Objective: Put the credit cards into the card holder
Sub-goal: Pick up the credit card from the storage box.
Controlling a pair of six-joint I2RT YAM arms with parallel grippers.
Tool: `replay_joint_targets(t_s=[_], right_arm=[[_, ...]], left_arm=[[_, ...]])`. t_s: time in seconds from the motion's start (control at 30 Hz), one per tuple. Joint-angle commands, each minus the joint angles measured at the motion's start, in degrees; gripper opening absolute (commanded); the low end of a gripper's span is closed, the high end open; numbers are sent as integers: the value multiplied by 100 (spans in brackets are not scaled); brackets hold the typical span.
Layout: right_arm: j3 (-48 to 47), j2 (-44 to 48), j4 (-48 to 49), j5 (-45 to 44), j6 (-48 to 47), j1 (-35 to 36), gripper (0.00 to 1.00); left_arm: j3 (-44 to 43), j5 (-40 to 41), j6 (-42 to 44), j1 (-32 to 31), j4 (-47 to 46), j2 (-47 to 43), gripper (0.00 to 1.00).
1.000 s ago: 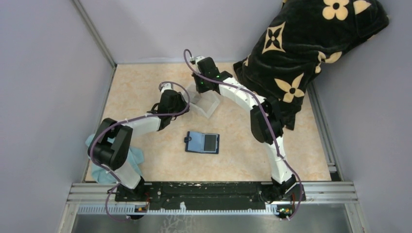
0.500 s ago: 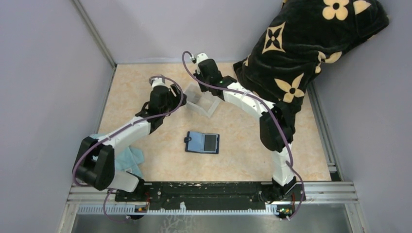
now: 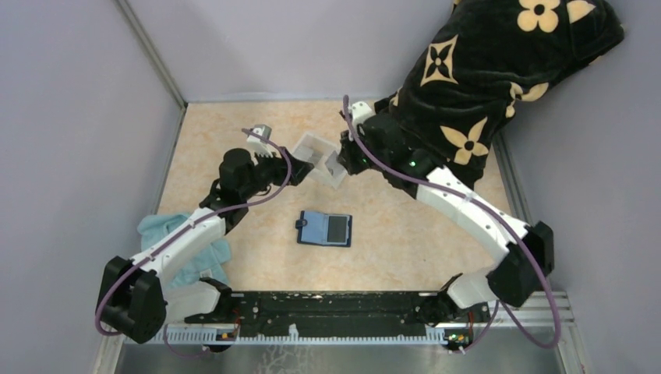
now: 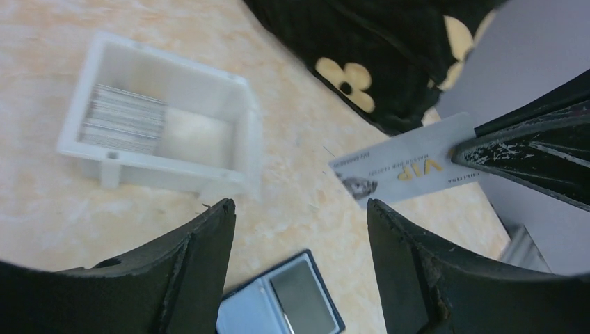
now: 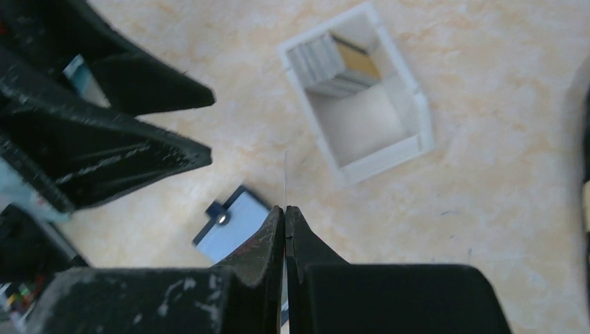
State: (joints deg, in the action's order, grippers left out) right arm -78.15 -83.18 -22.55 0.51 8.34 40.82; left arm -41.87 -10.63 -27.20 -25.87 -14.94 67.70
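Note:
My right gripper (image 5: 285, 207) is shut on a grey credit card (image 4: 403, 167) printed with "VIP", held in the air just right of the white tray; in the right wrist view the card (image 5: 286, 174) shows edge-on. A stack of further credit cards (image 4: 122, 118) stands in one end of the tray. The navy card holder (image 3: 325, 229) lies open on the table below, with a dark card in its right half. My left gripper (image 4: 299, 203) hangs open and holds nothing, just left of the tray, opposite the right gripper (image 3: 344, 158).
The white tray (image 3: 319, 160) sits mid-table between the two grippers. A black blanket with tan flowers (image 3: 499, 78) covers the back right corner. A light blue cloth (image 3: 199, 253) lies under the left arm. Grey walls close in the table.
My right gripper has shut on a card and carried it from above the tray to its right side, elbow swinging out right. The left gripper opened wider and rose.

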Motion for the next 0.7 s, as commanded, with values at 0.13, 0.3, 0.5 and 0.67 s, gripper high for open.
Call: replay_joint_targets(t_s=[0.13,0.3,0.5,0.67], right_arm=[[1623,1425,451,1641,1060,31,0],[2230,1868,617,1964,1329,31,0],[2510,2044,847,2246,1556,31,0],[2535,2038,880,2333,1666,29,0]], left_arm=[[392,-2423,271,11,-563,-267,75],[439,-3079,351,-57,-426,-310,72],[340,-3680,544,-145,-26,-204,66],[278,-4105,631,-237,150,-19,65]])
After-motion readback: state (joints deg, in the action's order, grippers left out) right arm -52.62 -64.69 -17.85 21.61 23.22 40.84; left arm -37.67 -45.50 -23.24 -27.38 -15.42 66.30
